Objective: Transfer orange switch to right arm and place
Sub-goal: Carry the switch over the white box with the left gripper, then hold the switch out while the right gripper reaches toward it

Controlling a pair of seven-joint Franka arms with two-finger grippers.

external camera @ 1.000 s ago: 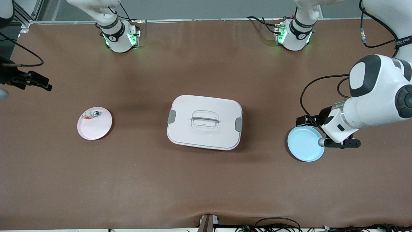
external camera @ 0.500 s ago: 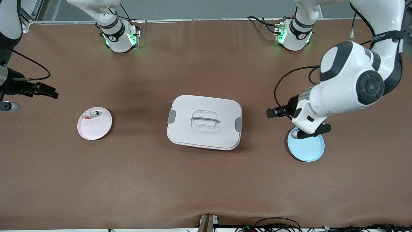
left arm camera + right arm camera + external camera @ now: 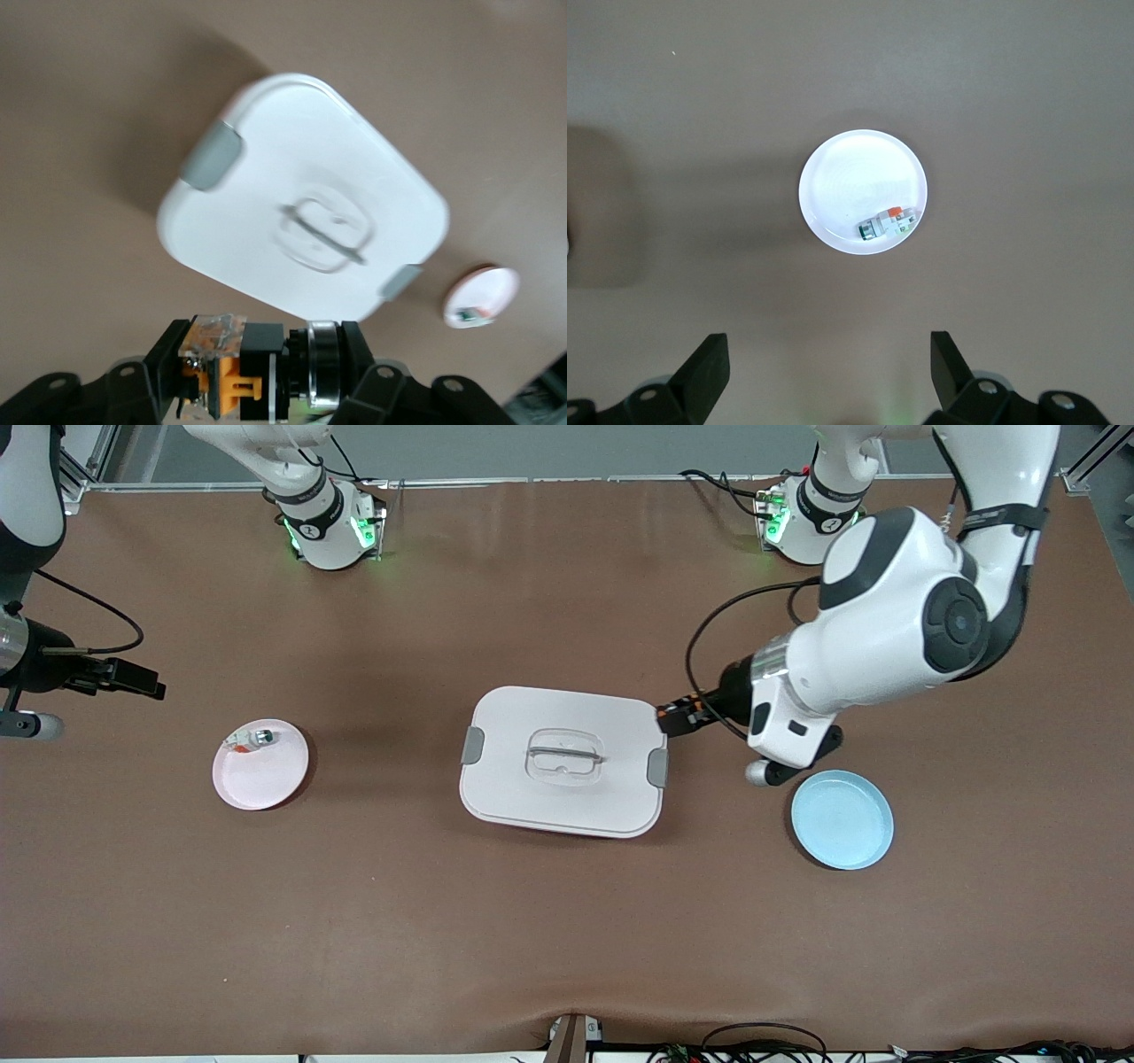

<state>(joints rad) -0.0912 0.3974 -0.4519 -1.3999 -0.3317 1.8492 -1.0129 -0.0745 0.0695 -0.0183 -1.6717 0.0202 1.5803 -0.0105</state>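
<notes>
The orange switch (image 3: 232,376) is clamped in the left gripper (image 3: 266,390), held over the worktop (image 3: 567,921) beside the white box (image 3: 563,760), at the box's left-arm end. The right gripper (image 3: 828,372), jaws spread wide and empty, hangs above the worktop near the pink plate (image 3: 260,765).

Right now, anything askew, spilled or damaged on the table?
Nothing stands out. The left gripper holds the orange switch squarely at the edge of the closed white box. The blue plate lies flat, and so does the pink plate with its small part. The right gripper hangs open over the pink plate.
</notes>
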